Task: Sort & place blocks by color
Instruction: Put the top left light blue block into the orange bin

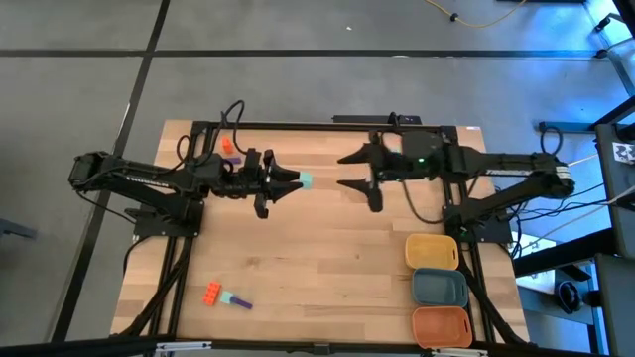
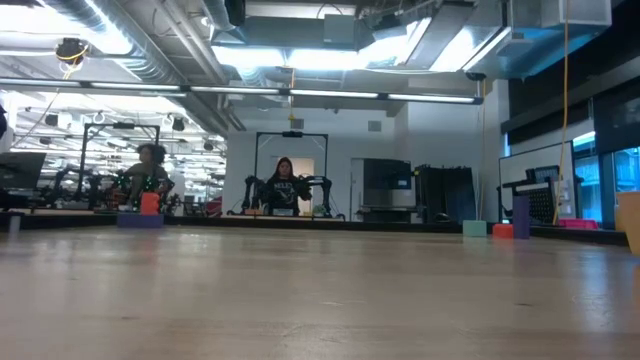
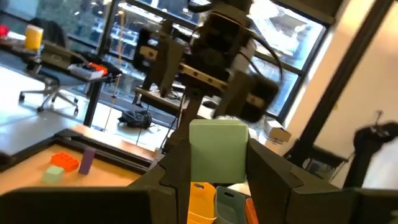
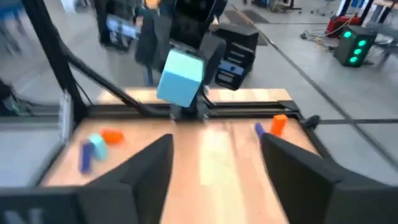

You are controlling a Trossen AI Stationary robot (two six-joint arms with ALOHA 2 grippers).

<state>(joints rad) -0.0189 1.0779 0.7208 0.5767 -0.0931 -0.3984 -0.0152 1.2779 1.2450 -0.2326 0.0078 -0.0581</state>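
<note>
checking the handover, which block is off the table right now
The teal-green block, pinched between the left gripper's fingers in mid-air at the table's middle. The other blocks lie on the wood near the edges.

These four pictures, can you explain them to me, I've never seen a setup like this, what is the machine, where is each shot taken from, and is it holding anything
It is a robot with two dark arms working over a wooden table. One picture looks straight down on it, one looks level across the tabletop into the room, and two come from cameras on the arms' wrists.

Seen from above, the left gripper holds a teal-green block at its tips, in mid-air over the middle of the table. The right gripper faces it with its fingers spread, holding nothing.

Lying on the table are an orange-red block and a purple block near the front left, more blocks at the back left, and yellow, blue-grey and orange trays at the front right.
</note>
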